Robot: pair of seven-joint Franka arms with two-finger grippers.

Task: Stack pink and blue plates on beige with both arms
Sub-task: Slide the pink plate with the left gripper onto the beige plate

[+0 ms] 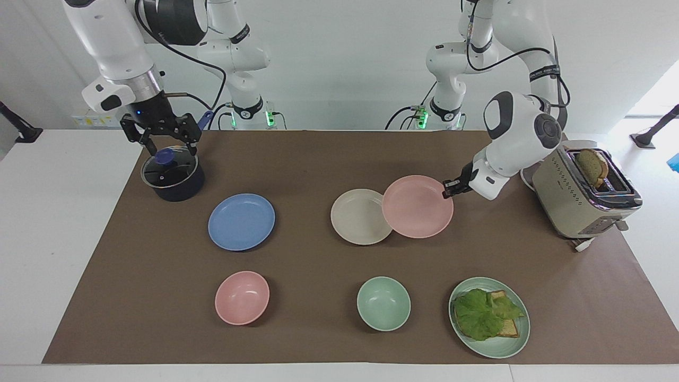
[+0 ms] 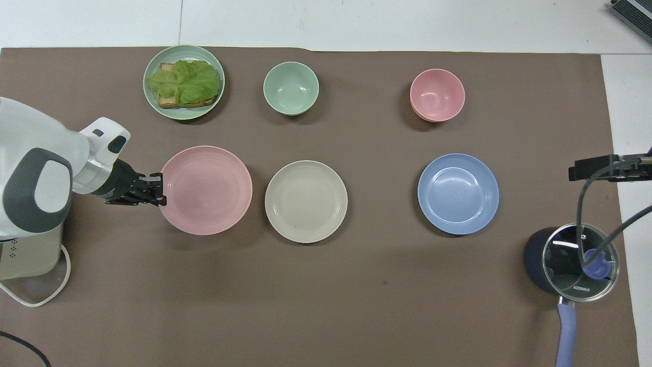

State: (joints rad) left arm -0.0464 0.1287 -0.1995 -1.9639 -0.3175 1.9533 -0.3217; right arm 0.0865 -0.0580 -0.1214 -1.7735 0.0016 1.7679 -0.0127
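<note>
Where the saucepan [image 2: 570, 262] sits by the bench's right-arm end, near the robots' edge, its glass lid carries the one word I can read — KONKA. The right gripper [image 1: 162, 142] hovers off to the side of that lid with its jaws spread wide, holding nothing. At the left-arm end stands a beige toaster [image 1: 586, 195] with bread in its slot. Along the edge farthest from the robots sit a green plate of lettuce and bread [image 1: 489, 317], a green bowl [image 1: 383, 303] and a pink bowl [image 1: 242, 297].

The left gripper [image 1: 449, 187] has its jaws clamped on the rim of the pink plate [image 1: 417, 207], held up in the air beside the beige plate [image 1: 358, 216] at mid-bench — in the facing view their rims overlap. The blue plate [image 1: 241, 221] lies flat toward the right arm's end. A brown mat [image 1: 318, 159] covers the white bench [image 1: 53, 212]; pale walls stand around.
</note>
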